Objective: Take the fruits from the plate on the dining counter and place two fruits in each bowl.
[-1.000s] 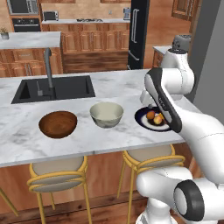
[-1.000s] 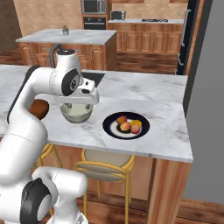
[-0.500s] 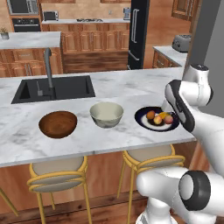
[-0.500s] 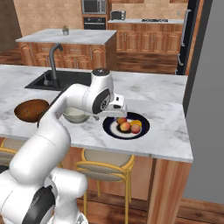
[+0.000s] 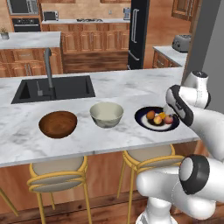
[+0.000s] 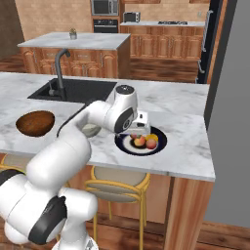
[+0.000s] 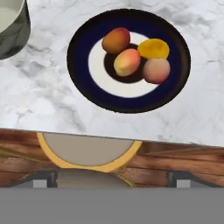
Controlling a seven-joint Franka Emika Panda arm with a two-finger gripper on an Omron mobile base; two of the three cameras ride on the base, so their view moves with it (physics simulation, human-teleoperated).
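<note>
- We find four fruits clustered on the plate.
- Two bowls: wooden bowl and cream bowl, both empty.
- Gripper wide open, holding nothing.

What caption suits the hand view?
Four fruits on the dark plate, cream bowl beside it.

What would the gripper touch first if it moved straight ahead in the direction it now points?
Probably the plate with its four fruits, since the open gripper looks down at it. The exact line is unclear: it may instead meet the counter edge or the stool below.
</note>
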